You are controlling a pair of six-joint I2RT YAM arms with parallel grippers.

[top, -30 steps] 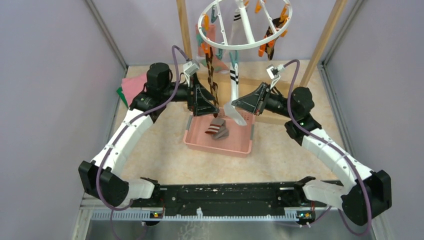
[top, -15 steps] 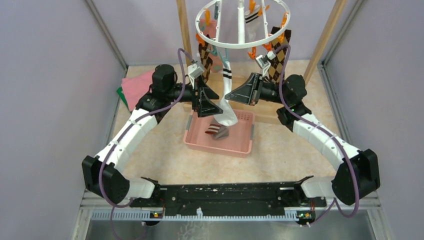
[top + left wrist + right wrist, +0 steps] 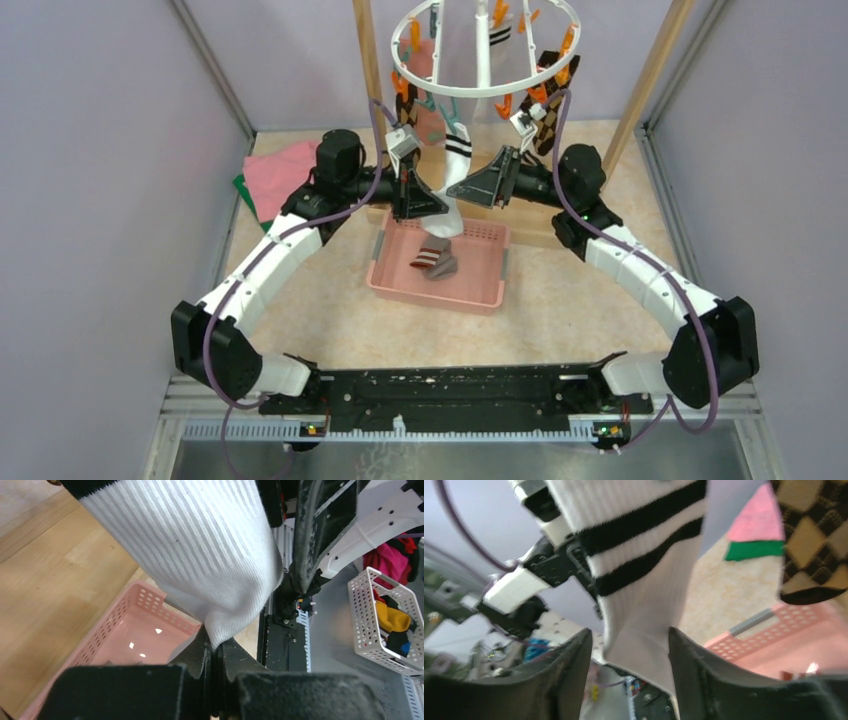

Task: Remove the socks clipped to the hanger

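Pink basket: it sits on the bench in front of the arm bases, with one brown striped sock lying in it. A freed sock that swings could land on the rim or outside it.
Left gripper: the jaws are pressed together, pinching the white sock partway down, with its foot hanging below them. A firm pull may strip the sock out of the pinch.
Right gripper: the jaws are spread, one finger on each side of the sock just below its black stripes. If they close off-centre they may catch only a fold.
White sock, place: it hangs above the basket's 12 o'clock edge, between the two grippers, with its cuff up at the hanger.
Hanger risk: the ring hangs freely. A downward tug could tilt or swing it rather than open the clip, and the sock would stretch.
Argyle sock: it dangles at 2 o'clock of the right gripper, near enough to snag on the arm or its cable.
Hidden: the clip holding the white sock cannot be made out in the left wrist view. The hanger's top is cut off by the frame edge.
Unclear: the right wrist view is blurred, so it does not show whether the fingers touch the sock.
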